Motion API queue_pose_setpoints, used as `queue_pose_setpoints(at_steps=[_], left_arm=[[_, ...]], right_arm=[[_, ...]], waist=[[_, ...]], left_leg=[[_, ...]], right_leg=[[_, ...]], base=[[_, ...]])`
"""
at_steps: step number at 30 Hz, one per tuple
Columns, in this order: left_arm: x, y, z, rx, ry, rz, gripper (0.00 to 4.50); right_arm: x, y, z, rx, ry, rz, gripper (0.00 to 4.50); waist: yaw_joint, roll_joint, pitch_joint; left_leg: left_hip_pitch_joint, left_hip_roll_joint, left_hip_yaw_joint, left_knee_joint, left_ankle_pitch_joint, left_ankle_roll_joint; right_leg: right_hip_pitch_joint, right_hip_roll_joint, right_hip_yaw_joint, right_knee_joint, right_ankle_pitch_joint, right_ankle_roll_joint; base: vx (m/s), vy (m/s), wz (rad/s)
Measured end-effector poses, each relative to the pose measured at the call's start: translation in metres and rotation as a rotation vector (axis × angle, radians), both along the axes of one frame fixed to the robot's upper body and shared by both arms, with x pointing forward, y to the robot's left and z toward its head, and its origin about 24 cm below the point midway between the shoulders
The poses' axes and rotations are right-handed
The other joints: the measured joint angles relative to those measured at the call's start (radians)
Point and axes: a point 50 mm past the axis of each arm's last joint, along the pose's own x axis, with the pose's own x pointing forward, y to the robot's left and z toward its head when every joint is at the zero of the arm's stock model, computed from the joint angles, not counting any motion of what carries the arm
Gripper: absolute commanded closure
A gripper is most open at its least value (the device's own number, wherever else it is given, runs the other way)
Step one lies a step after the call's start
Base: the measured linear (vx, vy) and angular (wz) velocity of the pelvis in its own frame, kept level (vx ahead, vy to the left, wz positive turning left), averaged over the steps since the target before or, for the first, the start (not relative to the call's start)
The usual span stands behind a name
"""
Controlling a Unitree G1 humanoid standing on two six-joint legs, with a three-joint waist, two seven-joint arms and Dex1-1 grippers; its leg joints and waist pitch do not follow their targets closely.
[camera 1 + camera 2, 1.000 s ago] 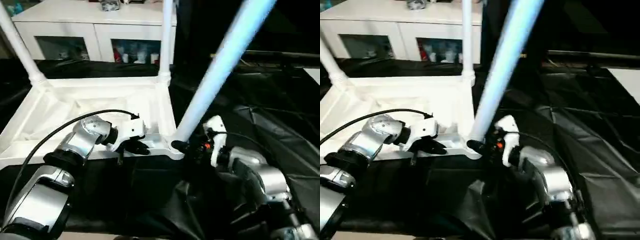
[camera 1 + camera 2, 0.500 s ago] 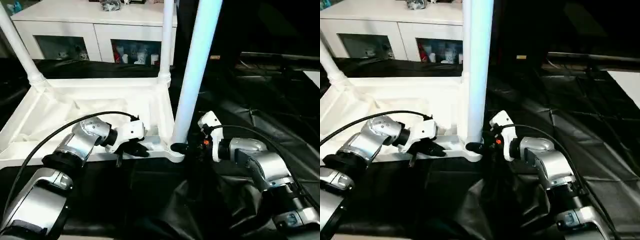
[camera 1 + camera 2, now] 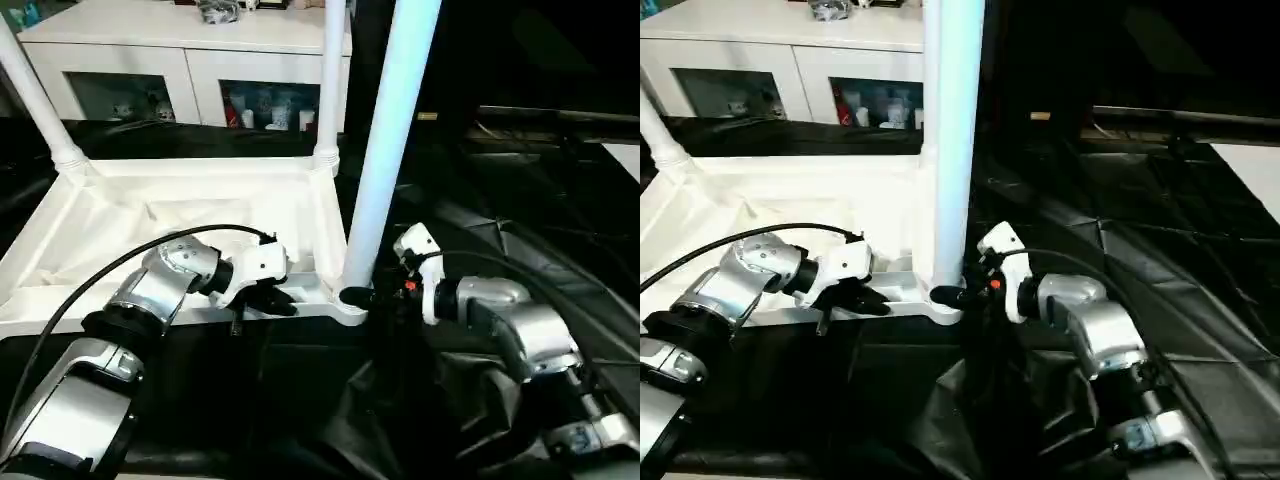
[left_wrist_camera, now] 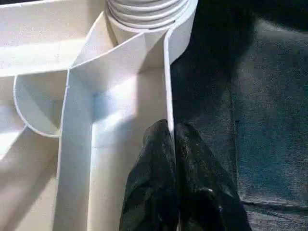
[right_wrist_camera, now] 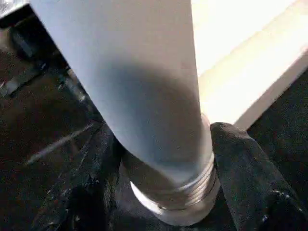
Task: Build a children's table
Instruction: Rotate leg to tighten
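- Gripping the near leg (image 3: pixel 385 150) low down with the right gripper (image 3: pixel 958 295) — black fingers (image 5: pixel 243 159) either side of the threaded foot, right at the near right corner socket (image 3: pixel 350 298); long axis standing almost upright, leaning slightly.
- Pinching the tabletop (image 3: pixel 180 215) rim with the left gripper (image 3: pixel 272 298), fingers pressed together over the thin wall (image 4: pixel 168 96), just beside that same socket; bracing it, by the look of things.
- Lying underside up on the black sheet (image 3: pixel 1140 250); smooth white plastic, ribbed, round sockets; two more tapered tubes (image 3: pixel 332 75) already seated at the far corners.
- Needing a straight-down, twisting push next, probably — right arm nearest.
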Motion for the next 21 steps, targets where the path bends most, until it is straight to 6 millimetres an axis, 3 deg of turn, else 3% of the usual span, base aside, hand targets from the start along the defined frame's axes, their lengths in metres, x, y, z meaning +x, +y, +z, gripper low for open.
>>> queue_pose_setpoints(at_steps=[2, 3, 5, 6, 7, 8, 9, 10, 11, 12, 13, 14, 15, 17, 21], left_arm=[[0.003, -0.002, -0.002, -0.009, -0.009, 0.06, 4.5], [0.004, -0.005, -0.004, -0.014, -0.008, 0.086, 4.5], [0.007, -0.008, -0.007, -0.018, -0.006, 0.156, 4.5], [0.01, -0.011, -0.007, -0.019, -0.004, 0.19, 4.5], [0.012, -0.016, -0.007, -0.024, 0.002, 0.215, 4.5], [0.014, -0.024, -0.008, -0.031, 0.001, 0.244, 4.5], [0.017, -0.031, -0.008, -0.042, 0.004, 0.305, 4.5], [0.019, -0.037, -0.008, -0.05, 0.001, 0.351, 4.5], [0.02, -0.042, -0.011, -0.051, 0.013, 0.379, 4.5], [0.02, -0.05, -0.012, -0.058, 0.027, 0.395, 4.5], [0.021, -0.059, -0.011, -0.067, 0.026, 0.41, 4.5], [0.022, -0.066, -0.011, -0.076, 0.02, 0.431, 4.5], [0.022, -0.069, -0.011, -0.083, 0.019, 0.447, 4.5], [0.022, -0.073, -0.013, -0.082, 0.017, 0.472, 4.5], [0.022, -0.077, -0.014, -0.075, 0.007, 0.493, 4.5]], right_arm=[[0.003, 0.005, -0.003, 0.009, -0.011, -0.075, 1.96], [0.006, 0.008, -0.004, 0.007, -0.018, -0.111, 1.96], [0.012, 0.018, -0.007, 0.007, -0.021, -0.212, 1.97], [0.017, 0.023, -0.008, -0.008, -0.024, -0.265, 1.97], [0.02, 0.024, -0.007, -0.008, -0.028, -0.308, 1.97], [0.023, 0.022, -0.007, -0.01, -0.032, -0.357, 1.97], [0.03, 0.026, -0.008, -0.018, -0.02, -0.421, 1.97], [0.036, 0.029, -0.005, -0.032, -0.022, -0.467, 1.97], [0.039, 0.031, -0.006, -0.05, -0.02, -0.504, 1.97], [0.041, 0.032, -0.006, -0.055, -0.023, -0.543, 1.97], [0.044, 0.032, -0.005, -0.052, -0.027, -0.588, 1.97], [0.047, 0.031, -0.004, -0.057, -0.025, -0.619, 1.97], [0.049, 0.031, -0.004, -0.064, -0.022, -0.642, 1.97], [0.05, 0.034, -0.006, -0.069, -0.005, -0.678, 1.97], [0.054, 0.039, -0.005, -0.1, -0.005, -0.714, 1.97]], waist=[[-0.003, 0.003, 0.002], [-0.012, 0.008, 0.006], [-0.029, 0.02, 0.011], [-0.041, 0.043, 0.021], [-0.039, 0.044, 0.023], [-0.029, 0.026, 0.015], [-0.022, -0.018, 0.0], [-0.015, -0.012, 0.003], [0.002, 0.003, 0.001], [0.004, 0.035, -0.005], [0.002, 0.038, -0.004], [-0.007, 0.037, -0.005], [-0.018, 0.029, -0.005], [-0.022, 0.016, -0.003], [-0.023, 0.008, -0.004]], left_leg=[[0.004, 0.0, -0.001, -0.002, 0.0, 0.0], [0.009, 0.0, -0.006, -0.004, 0.0, 0.0], [0.015, 0.004, -0.017, -0.01, -0.002, -0.002], [0.006, 0.01, -0.032, -0.016, -0.002, -0.002], [0.001, 0.007, -0.028, -0.018, -0.002, -0.002], [-0.003, 0.007, -0.004, -0.021, -0.002, -0.002], [-0.004, -0.01, 0.018, -0.02, -0.001, -0.006], [-0.008, -0.016, -0.008, 0.009, -0.022, -0.023], [-0.014, -0.022, -0.058, 0.052, -0.027, -0.029], [0.004, -0.016, -0.091, 0.048, -0.029, -0.034], [0.0, -0.015, -0.09, 0.036, -0.033, -0.041], [0.001, -0.01, -0.081, 0.024, -0.03, -0.044], [0.007, -0.007, -0.067, 0.01, -0.03, -0.046], [0.016, -0.006, -0.05, -0.008, -0.03, -0.046], [0.014, -0.006, -0.037, -0.03, -0.03, -0.046]], right_leg=[[-0.002, 0.0, -0.002, -0.004, 0.0, 0.0], [0.004, -0.001, -0.012, -0.016, -0.001, 0.002], [0.021, -0.004, -0.04, -0.042, -0.002, 0.003], [0.046, -0.009, -0.073, -0.042, -0.025, 0.003], [0.04, -0.018, -0.073, 0.021, -0.064, -0.01], [0.045, -0.029, -0.049, 0.068, -0.072, -0.019], [0.054, -0.044, 0.0, 0.073, -0.116, 0.032], [0.045, -0.05, -0.002, 0.072, -0.116, 0.033], [0.049, -0.053, -0.012, 0.071, -0.115, 0.033], [0.049, -0.053, -0.038, 0.068, -0.114, 0.032], [0.048, -0.055, -0.043, 0.062, -0.109, 0.032], [0.043, -0.044, -0.031, 0.047, -0.093, 0.022], [0.044, -0.034, -0.012, 0.033, -0.078, 0.014], [0.048, -0.033, 0.003, 0.026, -0.078, 0.015], [0.051, -0.033, 0.008, -0.001, -0.079, 0.017]], base=[[-0.033, 0.005, -0.04], [-0.066, 0.011, -0.07], [-0.091, 0.051, -0.16], [-0.109, 0.06, -0.16], [-0.124, 0.041, 0.1], [0.0, 0.0, 0.0], [0.0, 0.0, 0.0], [0.064, -0.041, -0.28], [0.064, 0.049, -0.56], [0.064, 0.049, -0.56], [0.001, 0.063, -0.1], [-0.068, 0.011, 0.28], [-0.068, 0.011, 0.28], [-0.019, -0.008, 0.11], [0.0, 0.0, 0.0]])
